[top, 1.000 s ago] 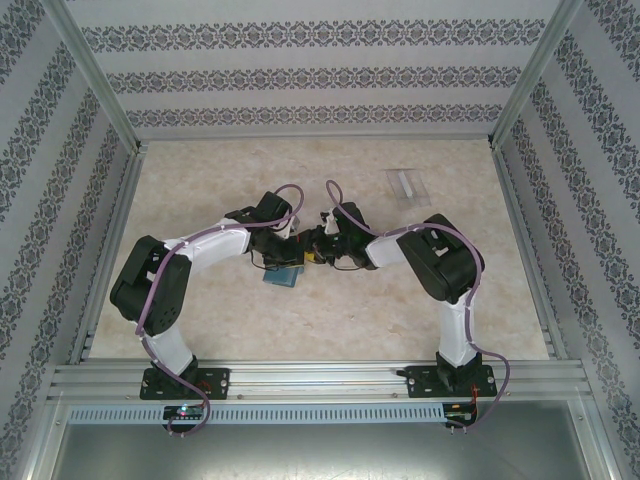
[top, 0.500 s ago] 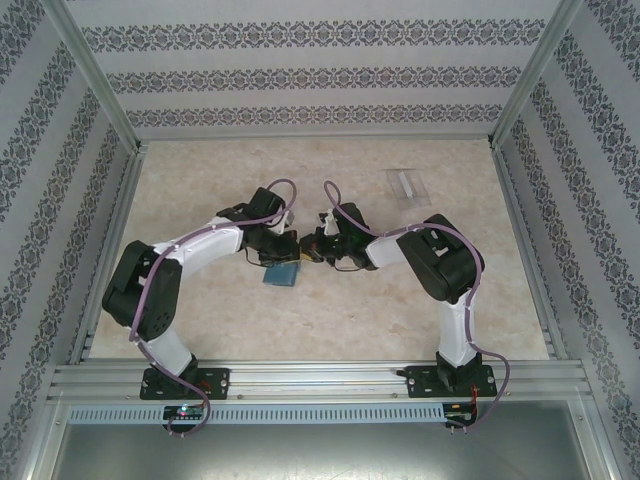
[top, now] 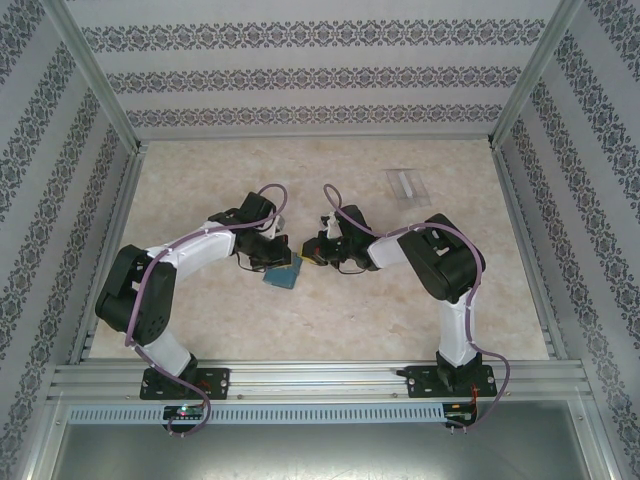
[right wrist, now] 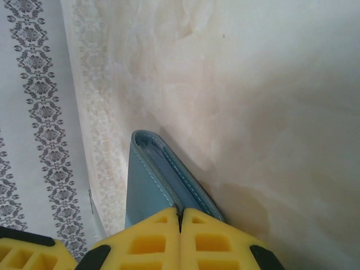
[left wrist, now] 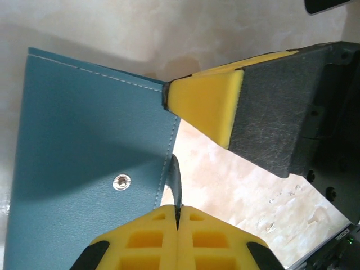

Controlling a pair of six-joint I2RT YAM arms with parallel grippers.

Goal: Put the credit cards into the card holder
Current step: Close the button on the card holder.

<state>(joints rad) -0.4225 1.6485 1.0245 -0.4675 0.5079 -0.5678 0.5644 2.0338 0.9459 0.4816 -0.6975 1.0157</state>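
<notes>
Left wrist view: left gripper [left wrist: 176, 212] is almost closed, pinching a thin flap edge of the card holder [left wrist: 84, 163], frame left
Right gripper [right wrist: 180, 217]: closed on the holder's fold, frame bottom
Progress: early, I judge; inserting the credit cards remains

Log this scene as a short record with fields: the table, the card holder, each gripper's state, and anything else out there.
table: pale marbled surface
card holder: teal-blue, mid-table, clasp cover facing the left wrist camera
left gripper: shut on a thin edge, apparently the card holder's flap
right gripper: shut on the card holder's folded edge
clear plastic box: far right, apart from both grippers
</notes>
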